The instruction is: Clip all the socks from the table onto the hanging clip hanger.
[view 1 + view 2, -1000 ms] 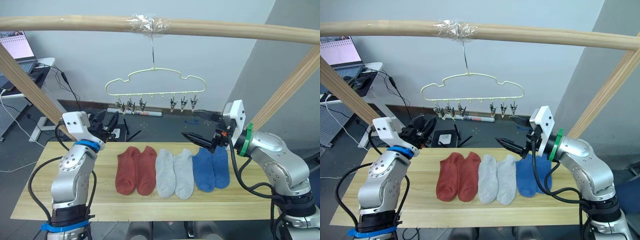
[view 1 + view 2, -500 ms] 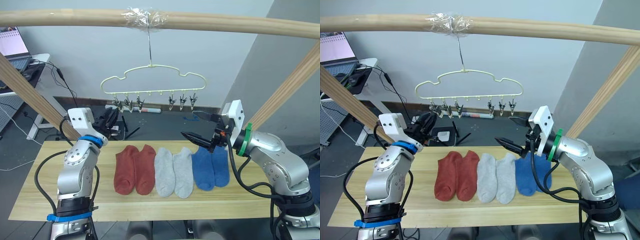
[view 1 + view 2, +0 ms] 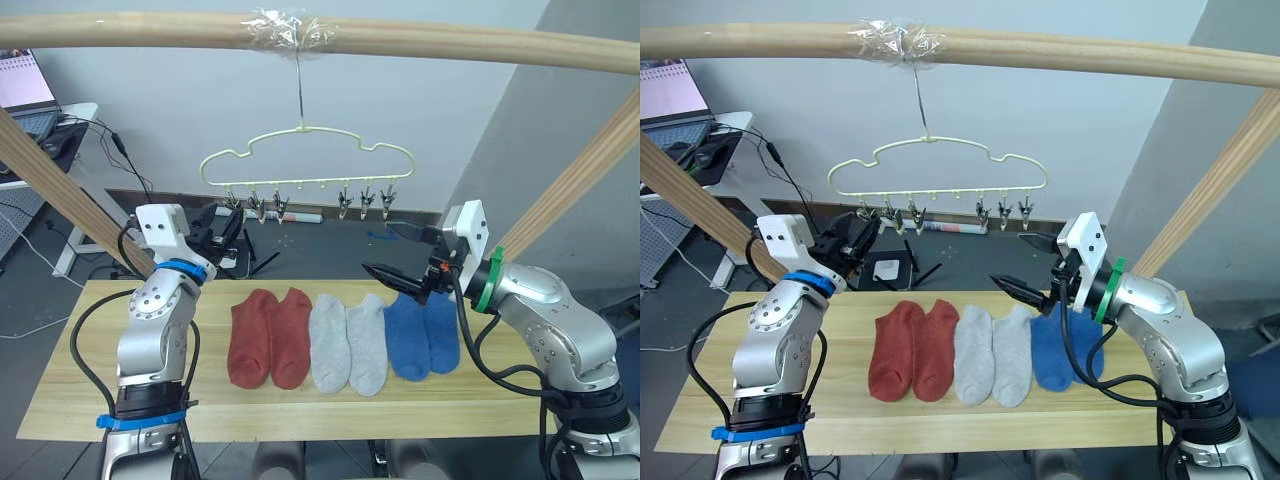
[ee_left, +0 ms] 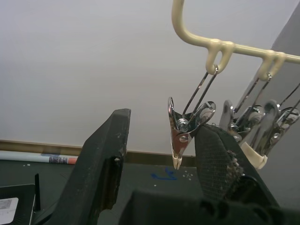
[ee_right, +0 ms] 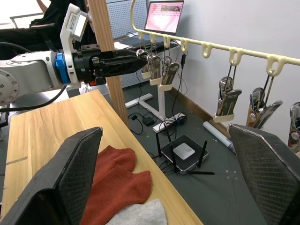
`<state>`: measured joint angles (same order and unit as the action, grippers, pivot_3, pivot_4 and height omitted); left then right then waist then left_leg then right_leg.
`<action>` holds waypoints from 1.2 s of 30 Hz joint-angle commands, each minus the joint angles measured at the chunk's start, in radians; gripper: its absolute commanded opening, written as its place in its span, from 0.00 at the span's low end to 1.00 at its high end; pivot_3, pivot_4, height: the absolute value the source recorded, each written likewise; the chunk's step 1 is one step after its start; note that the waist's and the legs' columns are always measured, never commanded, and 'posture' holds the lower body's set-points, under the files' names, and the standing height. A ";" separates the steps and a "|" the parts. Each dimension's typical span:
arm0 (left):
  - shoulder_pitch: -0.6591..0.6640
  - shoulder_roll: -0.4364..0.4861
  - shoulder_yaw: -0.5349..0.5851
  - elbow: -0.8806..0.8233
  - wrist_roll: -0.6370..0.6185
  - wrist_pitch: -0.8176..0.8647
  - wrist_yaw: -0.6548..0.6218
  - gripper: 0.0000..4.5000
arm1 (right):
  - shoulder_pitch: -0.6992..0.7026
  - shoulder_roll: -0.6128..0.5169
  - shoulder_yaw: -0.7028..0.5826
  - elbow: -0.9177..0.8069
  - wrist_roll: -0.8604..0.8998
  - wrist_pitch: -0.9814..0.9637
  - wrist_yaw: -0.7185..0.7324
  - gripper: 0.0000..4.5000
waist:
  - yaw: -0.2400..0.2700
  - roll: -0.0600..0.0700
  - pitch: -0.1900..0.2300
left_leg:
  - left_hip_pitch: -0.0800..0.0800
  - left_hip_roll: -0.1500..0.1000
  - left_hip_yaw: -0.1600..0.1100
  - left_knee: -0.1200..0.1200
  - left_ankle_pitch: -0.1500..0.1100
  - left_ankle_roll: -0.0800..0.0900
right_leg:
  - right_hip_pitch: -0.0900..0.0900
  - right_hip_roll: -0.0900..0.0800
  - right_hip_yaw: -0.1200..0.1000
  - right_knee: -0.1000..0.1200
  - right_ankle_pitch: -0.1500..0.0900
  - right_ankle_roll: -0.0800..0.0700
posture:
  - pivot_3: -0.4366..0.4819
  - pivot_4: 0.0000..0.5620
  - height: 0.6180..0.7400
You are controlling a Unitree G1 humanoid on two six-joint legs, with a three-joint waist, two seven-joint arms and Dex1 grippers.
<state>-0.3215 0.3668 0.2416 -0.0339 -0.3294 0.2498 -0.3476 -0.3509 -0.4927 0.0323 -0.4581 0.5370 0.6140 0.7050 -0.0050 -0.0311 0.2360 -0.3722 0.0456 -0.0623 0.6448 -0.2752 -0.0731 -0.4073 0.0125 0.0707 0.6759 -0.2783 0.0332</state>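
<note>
Socks lie in one row across the middle of the table [image 3: 70, 395], touching side by side: two red socks [image 3: 270, 337] toward the left edge, two grey socks [image 3: 348, 343] in the centre, two blue socks [image 3: 422, 335] toward the right edge. Above the far edge we see the clip hanger [image 3: 306, 165] on a wooden pole [image 3: 450, 45]. Our left gripper [image 4: 159, 140] is spread, with the end clip [image 4: 185, 131] between its fingers. Our right gripper [image 3: 395, 255] is spread wide above the blue socks, holding nothing.

Six socks [image 3: 347, 342], one clip hanger [image 3: 307, 165]
</note>
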 commanded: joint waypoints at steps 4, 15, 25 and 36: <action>-0.037 -0.004 0.004 -0.005 -0.017 -0.025 -0.025 0.54 | -0.011 0.008 -0.011 -0.053 0.039 -0.008 0.006 1.00 | 0.000 0.000 0.000 | -0.004 0.000 -0.002 0.000 0.000 0.000 | -0.003 0.000 -0.001 0.000 0.001 -0.001 | 0.53 0.42 1.00; -0.051 -0.008 0.010 -0.008 -0.029 -0.020 -0.037 0.54 | -0.017 0.005 -0.009 -0.065 0.062 0.004 -0.006 1.00 | 0.000 0.001 0.002 | -0.008 0.000 -0.005 0.000 0.000 0.000 | -0.005 0.000 -0.005 -0.002 0.003 -0.004 | 0.52 0.42 1.00; -0.068 -0.012 0.006 -0.017 -0.034 -0.020 -0.038 0.50 | -0.027 0.011 -0.010 -0.087 0.083 0.043 -0.036 1.00 | 0.000 0.001 0.004 | -0.008 0.000 -0.006 0.000 0.000 0.000 | -0.005 0.000 -0.006 -0.002 0.003 -0.004 | 0.52 0.42 1.00; -0.074 -0.006 0.007 -0.038 -0.043 -0.012 -0.055 0.01 | 0.011 0.000 -0.012 -0.094 0.080 0.053 -0.059 1.00 | 0.000 0.001 0.005 | -0.009 0.000 -0.007 0.000 0.000 0.000 | -0.005 0.000 -0.006 -0.002 0.003 -0.004 | 0.53 0.42 1.00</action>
<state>-0.3836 0.3502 0.2417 -0.0305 -0.3572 0.2506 -0.4000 -0.3592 -0.4868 0.0319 -0.5087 0.6120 0.6842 0.6484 -0.0050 -0.0298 0.2412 -0.3807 0.0454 -0.0691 0.6452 -0.2750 -0.0733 -0.4120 0.0123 0.0642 0.6739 -0.2758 0.0290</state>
